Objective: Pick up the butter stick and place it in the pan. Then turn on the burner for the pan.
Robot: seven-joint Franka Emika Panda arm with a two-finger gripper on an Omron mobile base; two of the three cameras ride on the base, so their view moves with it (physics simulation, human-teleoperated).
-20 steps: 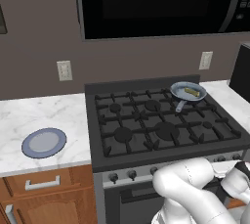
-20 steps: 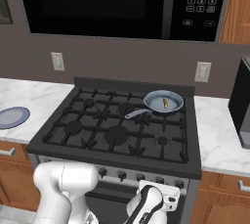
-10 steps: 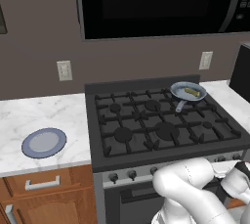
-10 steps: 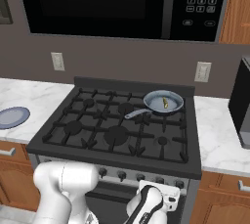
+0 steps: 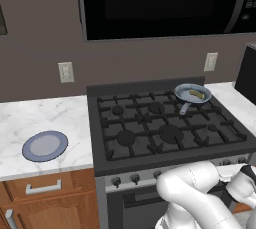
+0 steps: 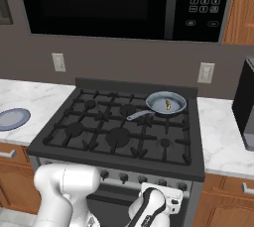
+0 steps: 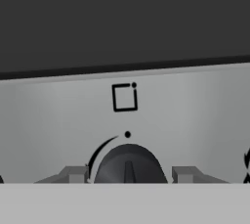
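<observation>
Butter stick (image 5: 196, 93) lies inside the pan (image 5: 192, 93), so I count the first half of the task as done. The pan sits on the back right burner of the stove (image 6: 119, 144), near its rear edge, with its light grey-blue handle pointing toward the front left. In the right base view the stick (image 6: 168, 104) rests on the pan (image 6: 166, 103) floor, roughly central.

Remaining: turn on the burner for the pan. No flame shows at that burner in either base view, so I judge this step not done.

My arm is folded down in front of the stove, hand at the control panel on the front face. In the hand view the pincer (image 7: 129, 174) straddles a dark round knob (image 7: 129, 165): one fingertip stands just beside it on each side, with the knob between them. The left one looks to stand just off the knob's edge; on the right too a thin gap seems visible, so the jaws do not seem to grip yet. The knob's pointer ridge stands upright toward the dot above it, which I read as the off position. A small square burner marker (image 7: 124, 97) with a dot at its upper right corner is printed above the knob, which I take to mean the back right burner, the correct one.

Next as I judge it: close firmly on the knob and rotate.
</observation>
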